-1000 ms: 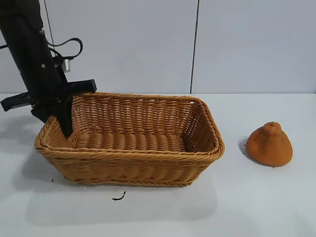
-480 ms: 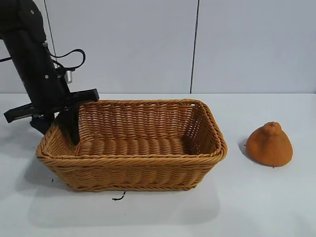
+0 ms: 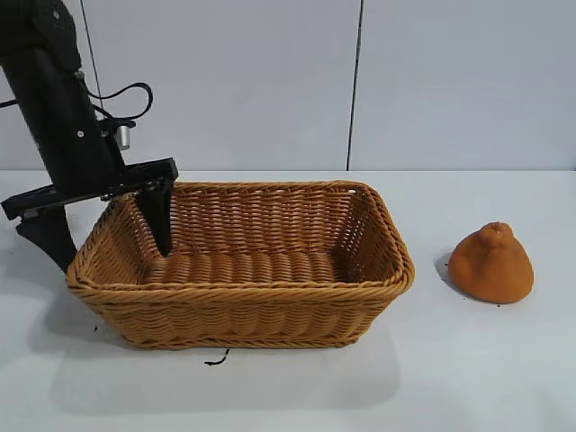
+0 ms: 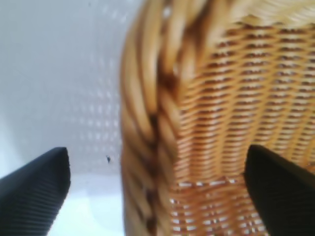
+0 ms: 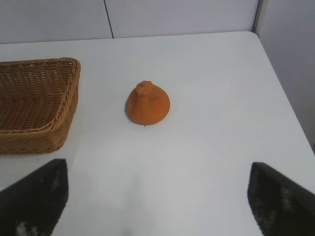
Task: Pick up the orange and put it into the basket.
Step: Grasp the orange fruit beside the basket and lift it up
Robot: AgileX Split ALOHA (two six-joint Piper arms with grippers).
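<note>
The orange (image 3: pixel 490 263) sits on the white table to the right of the basket (image 3: pixel 270 301), well apart from it. It also shows in the right wrist view as the orange (image 5: pixel 148 103), with the basket (image 5: pixel 54 118) beside it. My left gripper (image 3: pixel 112 256) is open and straddles the basket's left end wall, one finger (image 3: pixel 47 238) outside and the other inside. Seen from the left wrist, the left gripper (image 4: pixel 157 191) has the basket rim (image 4: pixel 147 123) between its spread fingers (image 4: pixel 34 189). My right gripper (image 5: pixel 157 196) hangs open above bare table, short of the orange.
A small dark scrap (image 3: pixel 216 360) lies on the table in front of the basket. The table edge (image 5: pixel 283 83) runs past the orange on its far side from the basket. Grey wall panels stand behind the table.
The left gripper went from shut on the basket's left wall to wide open, letting it go. The basket has shifted slightly to the right. The orange has not moved.
</note>
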